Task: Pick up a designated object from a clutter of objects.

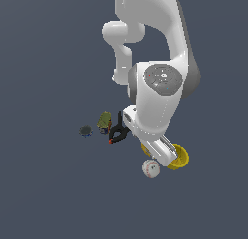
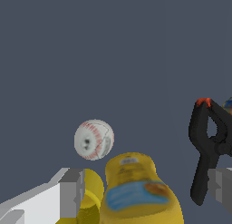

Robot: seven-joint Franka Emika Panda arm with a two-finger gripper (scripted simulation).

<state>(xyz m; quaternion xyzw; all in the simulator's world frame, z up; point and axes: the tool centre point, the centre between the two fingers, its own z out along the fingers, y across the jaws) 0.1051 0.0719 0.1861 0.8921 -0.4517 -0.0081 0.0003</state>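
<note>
Simulated scene on a plain dark grey floor, seen from above and from the wrist. One white robot arm, its gripper [image 2: 145, 191] spread wide and empty, fingers [image 2: 71, 191] parted to either side of a yellow bottle [image 2: 138, 193] standing directly below. One white baseball [image 1: 151, 169] with red stitching, the thing to be picked up, resting just beyond the bottle and beside a yellow cup [image 1: 179, 157], apart from both by a narrow gap, with bare floor on its far side. Still to do: shifting the open fingers sideways off the bottle until centred over the ball, then lowering straight down so the pads straddle the widest part, closing gently to keep the round ball from squirting out. Care needed near the cup and bottle, both close enough to be knocked. Counted: one baseball, one yellow bottle, one yellow cup, one black clamp [image 1: 117, 131] with red tips, and what look like two small greenish or dark pieces [image 1: 104, 121] further off, too small to name confidently.
</note>
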